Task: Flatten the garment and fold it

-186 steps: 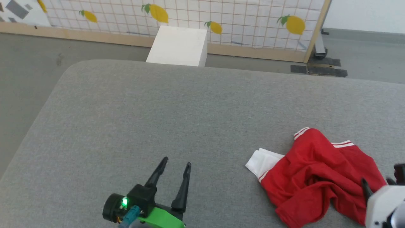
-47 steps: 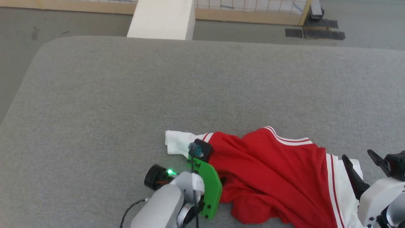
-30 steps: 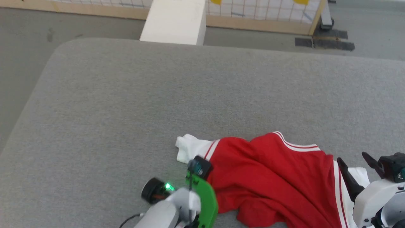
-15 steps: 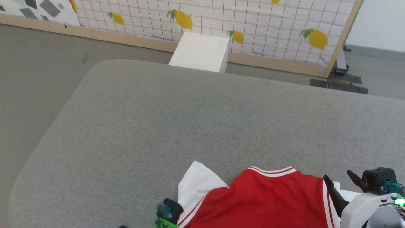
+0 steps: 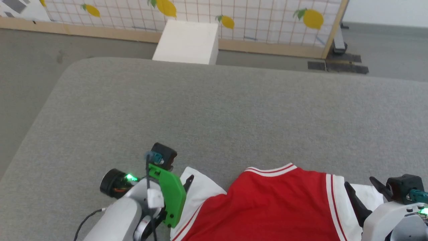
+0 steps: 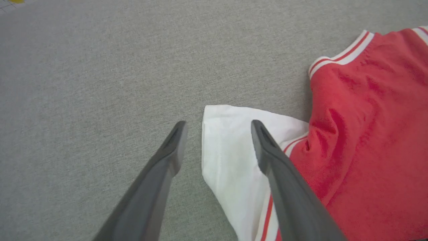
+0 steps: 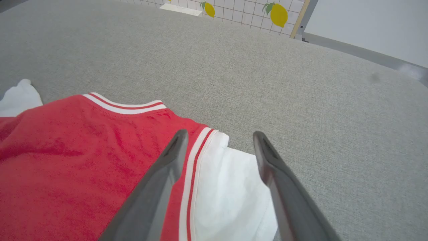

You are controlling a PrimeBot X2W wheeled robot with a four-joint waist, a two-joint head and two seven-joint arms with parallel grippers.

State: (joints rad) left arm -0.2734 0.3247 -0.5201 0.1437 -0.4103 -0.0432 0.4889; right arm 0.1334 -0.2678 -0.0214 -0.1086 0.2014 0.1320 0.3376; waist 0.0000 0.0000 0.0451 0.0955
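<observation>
The garment [image 5: 267, 207] lies spread at the near edge of the grey padded table [image 5: 214, 110], red body in the middle, striped collar pointing away and a white sleeve at each side. In the left wrist view my left gripper [image 6: 217, 125] stands open over the edge of the left white sleeve [image 6: 230, 154], one finger above the sleeve and the other above bare grey cloth, holding nothing. My right gripper [image 7: 219, 134] is open above the right white sleeve [image 7: 230, 187] and its red-white trim, nothing between its fingers. The garment's lower part is cut off by the head view's bottom edge.
A white box [image 5: 187, 42] stands on the floor just past the table's far edge. Behind it runs a lemon-patterned grid screen [image 5: 260, 16] with a wooden frame. The table's rounded left corner [image 5: 72, 67] drops to grey floor. Bare grey table stretches beyond the garment.
My left gripper has stayed open and moved lower over the left white sleeve, which now lies flat. The head camera has shifted. The right gripper has stayed open over the right sleeve.
</observation>
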